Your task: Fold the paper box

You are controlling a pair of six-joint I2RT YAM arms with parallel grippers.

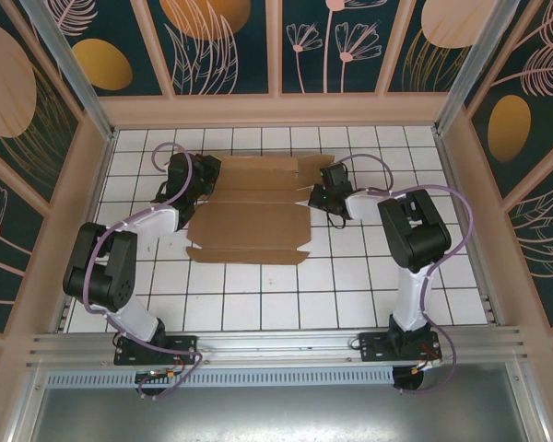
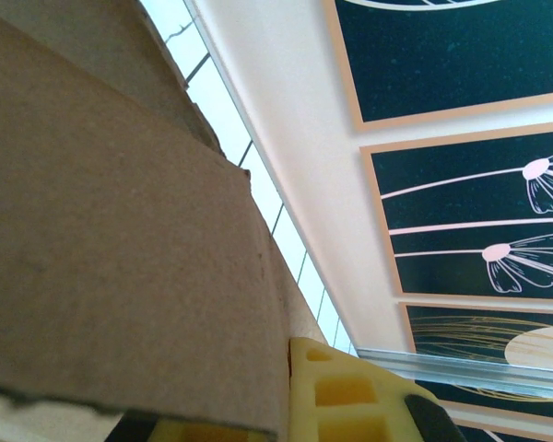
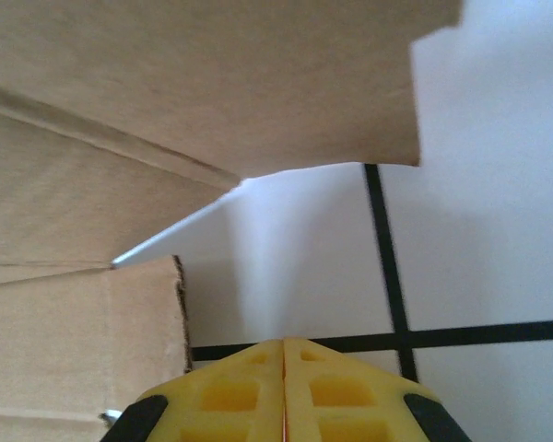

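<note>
between left gripper [image 1: 201,181] and right gripper [image 1: 321,196], paper box [image 1: 253,226] on tiled table [image 1: 258,296]

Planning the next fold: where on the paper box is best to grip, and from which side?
Probably the narrow near flap of the paper box, taken at its free edge from the near side: it lies beyond a crease, flat and unobstructed.

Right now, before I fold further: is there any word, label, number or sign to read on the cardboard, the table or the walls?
None: no word, number, label or sign can be read.
paper box: plain brown corrugated cardboard, no print on the faces that show.
wall panels: flower and leaf drawings, no lettering.
tiled table: black grid lines, no markings.
</note>
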